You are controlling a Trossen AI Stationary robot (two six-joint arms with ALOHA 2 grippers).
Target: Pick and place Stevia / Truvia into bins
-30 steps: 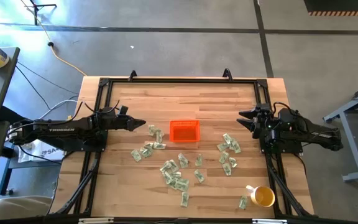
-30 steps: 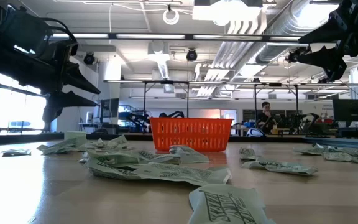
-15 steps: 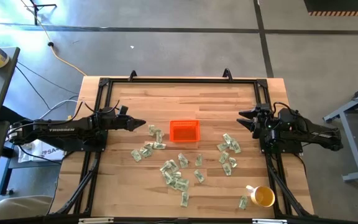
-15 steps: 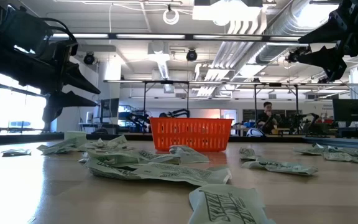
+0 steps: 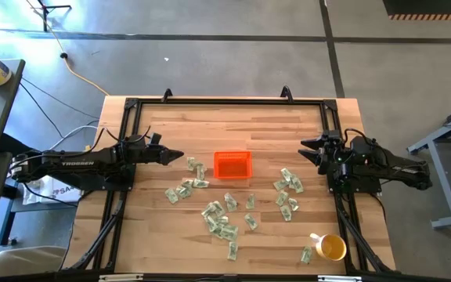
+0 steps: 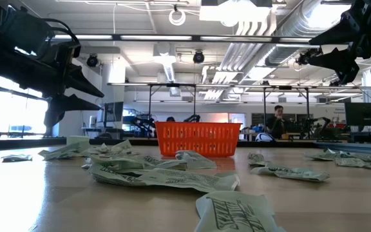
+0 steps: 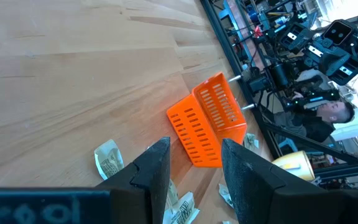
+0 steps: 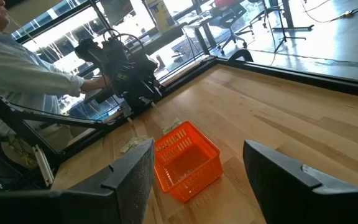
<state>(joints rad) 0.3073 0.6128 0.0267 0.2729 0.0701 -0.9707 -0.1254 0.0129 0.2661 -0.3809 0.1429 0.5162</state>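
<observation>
We judge the left gripper (image 5: 180,157), fingers apart, closer to its first pick than the wider-parted right gripper (image 5: 304,149): the nearest Stevia packets (image 5: 196,166) lie flat just beside the orange bin (image 5: 232,164), on the left gripper's side.
</observation>
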